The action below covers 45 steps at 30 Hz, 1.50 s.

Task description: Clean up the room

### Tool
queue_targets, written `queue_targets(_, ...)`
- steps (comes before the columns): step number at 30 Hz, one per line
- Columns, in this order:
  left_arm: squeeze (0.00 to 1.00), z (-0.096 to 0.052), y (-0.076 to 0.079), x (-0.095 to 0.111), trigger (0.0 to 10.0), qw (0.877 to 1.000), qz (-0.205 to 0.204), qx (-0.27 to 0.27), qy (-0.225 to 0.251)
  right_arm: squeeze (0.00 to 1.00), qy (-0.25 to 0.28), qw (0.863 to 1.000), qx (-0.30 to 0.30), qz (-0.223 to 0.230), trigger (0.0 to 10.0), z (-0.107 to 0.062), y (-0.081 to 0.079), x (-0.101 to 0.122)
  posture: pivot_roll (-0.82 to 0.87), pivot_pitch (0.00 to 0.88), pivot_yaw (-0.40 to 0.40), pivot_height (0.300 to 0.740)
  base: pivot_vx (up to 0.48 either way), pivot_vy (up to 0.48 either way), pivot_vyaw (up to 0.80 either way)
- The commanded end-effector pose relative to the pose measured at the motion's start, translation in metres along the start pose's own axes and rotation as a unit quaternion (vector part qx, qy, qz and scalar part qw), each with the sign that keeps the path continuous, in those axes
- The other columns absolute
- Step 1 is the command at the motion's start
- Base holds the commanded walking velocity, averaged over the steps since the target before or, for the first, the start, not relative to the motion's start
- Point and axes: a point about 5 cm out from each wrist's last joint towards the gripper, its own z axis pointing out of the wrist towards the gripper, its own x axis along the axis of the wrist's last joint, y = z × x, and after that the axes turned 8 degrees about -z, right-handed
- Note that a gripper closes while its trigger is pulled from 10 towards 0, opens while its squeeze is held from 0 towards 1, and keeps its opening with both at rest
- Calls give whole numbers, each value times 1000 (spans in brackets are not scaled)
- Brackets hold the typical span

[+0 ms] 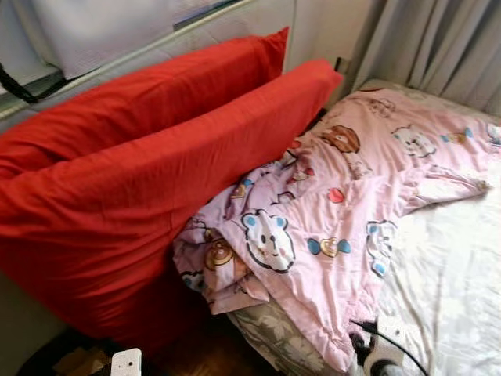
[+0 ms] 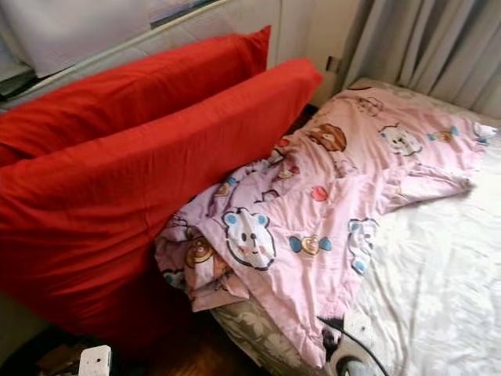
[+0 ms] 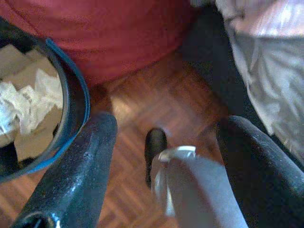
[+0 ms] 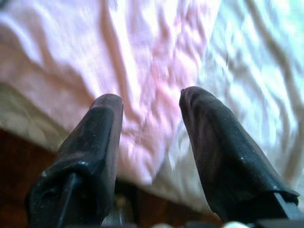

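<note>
Bedroom corner: a bed (image 1: 454, 266) with a white sheet runs along the right, grey curtains (image 1: 438, 47) hanging behind it. Across the bed lies a crumpled pink blanket (image 1: 344, 204) printed with cartoon bears and sweets; its bunched end droops over the bed's near edge toward the floor. Two big red pillows (image 1: 141, 180) stand on edge at the left, one in front of the other, leaning against the pale wall below a window sill. The front pillow touches the blanket's bunched end.

Below, the floor (image 3: 156, 109) is dark wooden parquet. In the left wrist view a black bin (image 3: 71, 109) with a blue rim sits just beside the red pillow, holding white crumpled paper (image 3: 23, 104) and bits of cardboard.

The left pincer (image 3: 166, 156) hangs low over the parquet, near the bin, fingers spread wide and gripping nothing; a grey part of the robot and a dark foot show blurred between them. The right pincer (image 4: 152, 123) hovers by the bed's near edge, pointing at the blanket's hem where pink cloth meets white sheet. Its fingers (image 4: 95, 137) stand apart with nothing between them, and whether they touch the cloth I cannot tell.
</note>
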Motion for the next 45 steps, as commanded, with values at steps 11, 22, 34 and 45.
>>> queue_targets(11,0,2,55,103,10000,951,35,-74,297,0,236,971,36,5,10000,4,-12,87,-58,124,-37,740,0,0,0)
queue_targets(22,0,-28,67,134,10000,917,40,-101,384,0,283,958,50,-13,10000,-8,-22,86,-59,89,-30,740,0,0,0)
queue_targets(34,0,-38,68,130,10000,928,41,-110,354,0,262,963,43,-44,10000,-6,-25,87,-61,74,-14,720,0,0,0)
queue_targets(45,0,-40,76,136,10000,928,25,-115,353,0,274,960,38,-38,10000,-8,-21,88,-69,42,-14,670,0,0,0)
